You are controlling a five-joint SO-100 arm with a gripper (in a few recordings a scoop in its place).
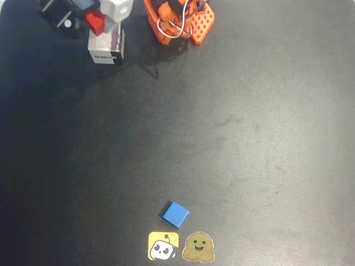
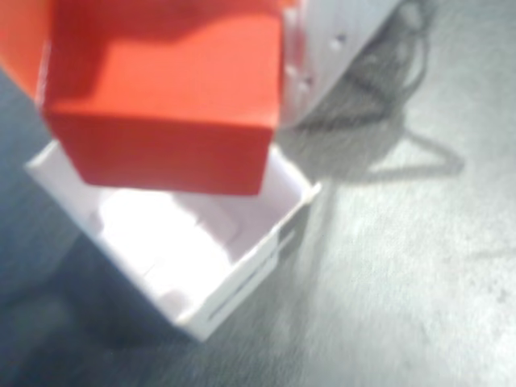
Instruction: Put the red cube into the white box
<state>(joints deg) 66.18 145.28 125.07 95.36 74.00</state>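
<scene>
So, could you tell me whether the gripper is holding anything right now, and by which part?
Yes: the gripper holds the red cube by two opposite side faces, above the open white box.

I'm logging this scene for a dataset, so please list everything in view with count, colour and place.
red cube: one, red-orange, held in the claw above the open box, top left in the overhead view.
box: one, white with a dark label on its side, top left of the mat, below the cube.
blue cube: one, blue, bottom centre of the mat, just above the stickers.
stickers: two, one yellow, one brownish with a smiling face, bottom edge, side by side.
mat: one, black, under everything.
arm base: one, orange, top centre.
claw: one, white and black, top left, shut on the red cube.
</scene>
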